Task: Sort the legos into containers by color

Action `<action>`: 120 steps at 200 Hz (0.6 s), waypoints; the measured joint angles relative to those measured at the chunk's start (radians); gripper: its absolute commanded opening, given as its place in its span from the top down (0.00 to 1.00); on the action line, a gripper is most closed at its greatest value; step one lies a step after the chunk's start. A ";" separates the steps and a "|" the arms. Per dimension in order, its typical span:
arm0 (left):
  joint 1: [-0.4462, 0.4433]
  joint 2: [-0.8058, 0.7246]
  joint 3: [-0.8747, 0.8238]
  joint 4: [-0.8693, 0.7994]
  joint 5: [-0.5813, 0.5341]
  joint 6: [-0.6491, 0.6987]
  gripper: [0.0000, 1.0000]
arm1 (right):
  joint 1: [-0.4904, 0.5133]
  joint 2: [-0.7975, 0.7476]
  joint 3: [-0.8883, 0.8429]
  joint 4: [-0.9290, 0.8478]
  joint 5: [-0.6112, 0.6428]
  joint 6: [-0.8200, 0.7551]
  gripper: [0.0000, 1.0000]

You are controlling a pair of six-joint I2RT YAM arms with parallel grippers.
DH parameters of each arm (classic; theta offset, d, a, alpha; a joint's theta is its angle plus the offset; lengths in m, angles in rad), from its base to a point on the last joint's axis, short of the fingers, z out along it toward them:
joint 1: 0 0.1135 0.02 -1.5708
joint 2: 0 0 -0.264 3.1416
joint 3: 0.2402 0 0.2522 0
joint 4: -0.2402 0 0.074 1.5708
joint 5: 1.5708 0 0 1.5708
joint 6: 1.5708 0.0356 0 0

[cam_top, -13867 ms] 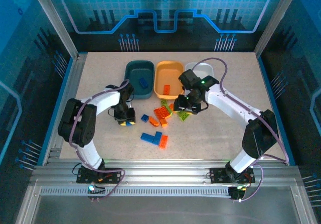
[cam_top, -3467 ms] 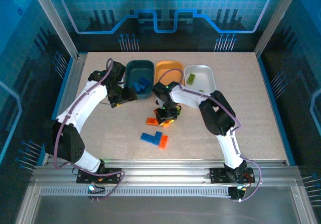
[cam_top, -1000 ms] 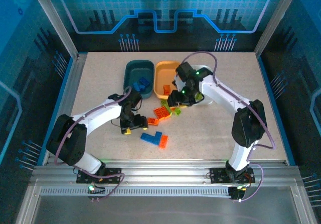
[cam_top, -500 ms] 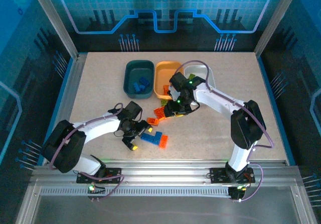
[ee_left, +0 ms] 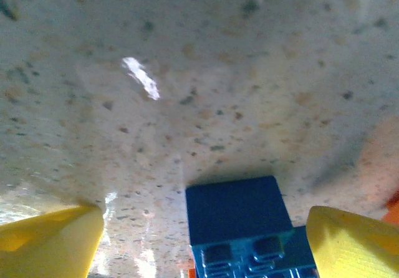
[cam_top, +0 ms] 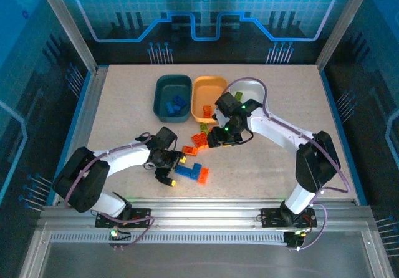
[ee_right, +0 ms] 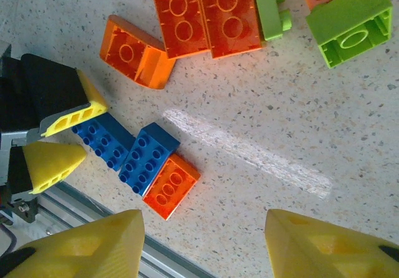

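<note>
The left gripper (cam_top: 173,171) has slid in by the blue brick (cam_top: 186,171); the right gripper (cam_top: 218,138) has shifted a little over the pile (cam_top: 199,139).

From above: blue bricks lie in the teal tub (cam_top: 157,94), orange ones in the orange tub (cam_top: 209,78); the white tub (cam_top: 257,86) is half hidden; about half done, I think; the rest sits on the table (cam_top: 124,103).

Left wrist: its jaws stand wide apart, the blue brick between them, not pinched.

Right wrist: its jaws are spread and empty; here the green bricks (ee_right: 349,19) show clearly.
</note>
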 measured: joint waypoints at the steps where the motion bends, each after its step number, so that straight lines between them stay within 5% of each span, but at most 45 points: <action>1: 0.000 0.001 0.000 0.000 0.000 0.000 0.19 | 0.000 -0.001 -0.001 0.001 0.002 0.000 0.45; 50: 0.011 0.041 0.018 -0.046 0.035 -0.016 0.45 | 0.000 -0.017 -0.035 0.011 0.008 0.019 0.45; 120: 0.048 0.060 0.034 -0.068 0.077 -0.008 0.48 | 0.000 -0.017 -0.039 0.014 0.009 0.022 0.45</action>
